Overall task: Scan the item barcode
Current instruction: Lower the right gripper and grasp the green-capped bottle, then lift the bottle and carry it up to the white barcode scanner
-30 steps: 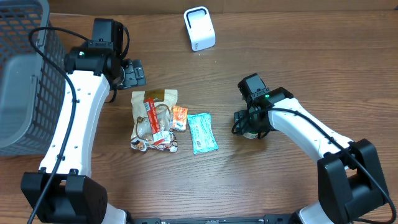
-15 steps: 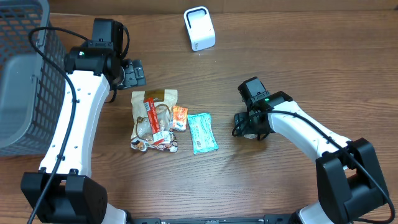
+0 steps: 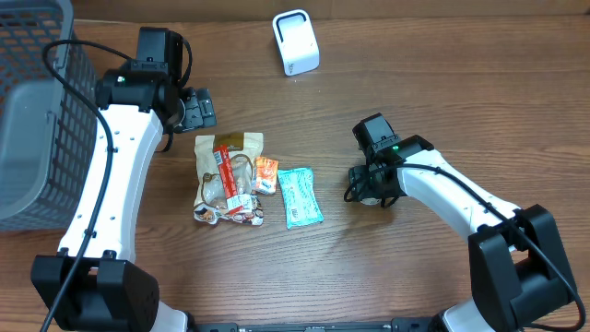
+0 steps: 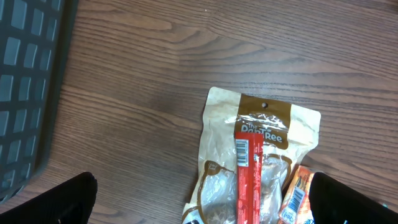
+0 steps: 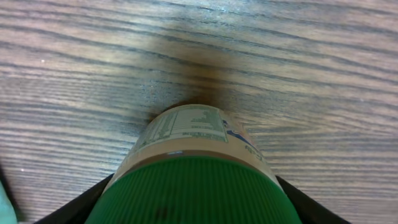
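**Right claw closing about a green-lidded jar; left claw idle**

Since the earlier overhead frame, the right arm has barely moved, but its claw has narrowed somewhat. Nothing else on the worktop (image 3: 442, 92) has shifted.

1. Right claw (image 3: 369, 189): it points down over a jar (image 5: 186, 130) standing upright on the wood, right of the packets and apart from them. In the wrist view the green ribbed lid (image 5: 186, 193) fills the lower frame, with a pale printed label above it. One dark finger (image 5: 68, 208) shows on each side of the lid, hard against its outline. Whether they press on it cannot be told. The jar rests on the worktop.

2. Packets: a teal packet (image 3: 300, 196) lies flat, nearest the jar. Just beside it, to the left, is a small orange packet (image 3: 266, 173), and beyond that a tan snack bag (image 4: 261, 124). A red stick packet (image 4: 249, 174) lies lengthwise across the bag, with a barcode showing on its upper end.

3. Left claw (image 3: 196, 109): it hangs just beyond the tan bag's top edge, spread fully wide and holding nothing. Its fingertips (image 4: 56, 202) show only at the lower corners of its wrist view.

4. Far side: a grey mesh basket (image 3: 37, 111) stands at the left edge. A white scanner (image 3: 295, 41) stands near the far edge, well apart from the jar.
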`<control>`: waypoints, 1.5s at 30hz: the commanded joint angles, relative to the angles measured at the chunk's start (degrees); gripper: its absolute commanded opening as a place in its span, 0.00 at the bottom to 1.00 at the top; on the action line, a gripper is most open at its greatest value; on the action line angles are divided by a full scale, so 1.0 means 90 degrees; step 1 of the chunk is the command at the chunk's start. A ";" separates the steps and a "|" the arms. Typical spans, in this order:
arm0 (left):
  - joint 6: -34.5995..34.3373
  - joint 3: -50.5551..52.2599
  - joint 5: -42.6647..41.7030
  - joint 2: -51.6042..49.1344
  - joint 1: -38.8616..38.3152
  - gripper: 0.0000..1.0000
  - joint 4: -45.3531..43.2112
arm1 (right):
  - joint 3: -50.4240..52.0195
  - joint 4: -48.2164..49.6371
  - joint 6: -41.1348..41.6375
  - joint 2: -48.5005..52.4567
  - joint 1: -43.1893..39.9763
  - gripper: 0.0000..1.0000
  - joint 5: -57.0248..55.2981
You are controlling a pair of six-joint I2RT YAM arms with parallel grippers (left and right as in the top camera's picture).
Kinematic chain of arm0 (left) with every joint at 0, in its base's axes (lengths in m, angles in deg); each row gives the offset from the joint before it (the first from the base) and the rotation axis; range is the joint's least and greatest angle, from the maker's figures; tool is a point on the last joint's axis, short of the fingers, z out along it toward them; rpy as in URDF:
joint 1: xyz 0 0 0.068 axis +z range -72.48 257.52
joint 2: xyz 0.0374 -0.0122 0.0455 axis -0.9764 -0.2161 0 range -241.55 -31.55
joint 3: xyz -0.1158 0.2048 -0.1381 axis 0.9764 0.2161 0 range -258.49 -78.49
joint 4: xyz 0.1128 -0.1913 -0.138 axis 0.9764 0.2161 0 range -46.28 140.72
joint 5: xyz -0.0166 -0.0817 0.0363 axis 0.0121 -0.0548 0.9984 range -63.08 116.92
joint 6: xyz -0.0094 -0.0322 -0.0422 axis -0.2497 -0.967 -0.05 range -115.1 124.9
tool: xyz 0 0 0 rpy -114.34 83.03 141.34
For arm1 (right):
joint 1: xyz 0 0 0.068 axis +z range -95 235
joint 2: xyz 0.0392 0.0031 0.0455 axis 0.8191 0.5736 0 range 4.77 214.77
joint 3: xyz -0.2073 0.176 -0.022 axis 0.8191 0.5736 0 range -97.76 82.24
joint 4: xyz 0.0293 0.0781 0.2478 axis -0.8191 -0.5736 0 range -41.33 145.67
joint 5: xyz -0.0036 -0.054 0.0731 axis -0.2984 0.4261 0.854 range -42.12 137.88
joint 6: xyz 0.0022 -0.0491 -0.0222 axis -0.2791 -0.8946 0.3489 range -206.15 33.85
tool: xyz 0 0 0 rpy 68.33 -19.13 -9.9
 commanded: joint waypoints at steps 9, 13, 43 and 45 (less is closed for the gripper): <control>-0.0066 -0.0087 0.0083 0.0087 -0.0044 1.00 0.0000 | 0.0046 0.0129 0.0002 0.0015 -0.0049 0.74 -0.0044; -0.0066 -0.0087 0.0083 0.0087 -0.0044 1.00 -0.0002 | 0.0046 0.0138 -0.0024 0.0015 -0.0049 0.74 -0.0061; -0.0066 -0.0087 0.0083 0.0087 -0.0044 1.00 -0.0002 | -0.1741 -0.0911 -0.0187 0.0153 -0.0049 0.49 -0.0087; -0.0066 -0.0087 0.0083 0.0087 -0.0044 1.00 -0.0002 | -0.2455 -0.1498 -0.0187 0.0097 -0.0049 0.39 -0.0078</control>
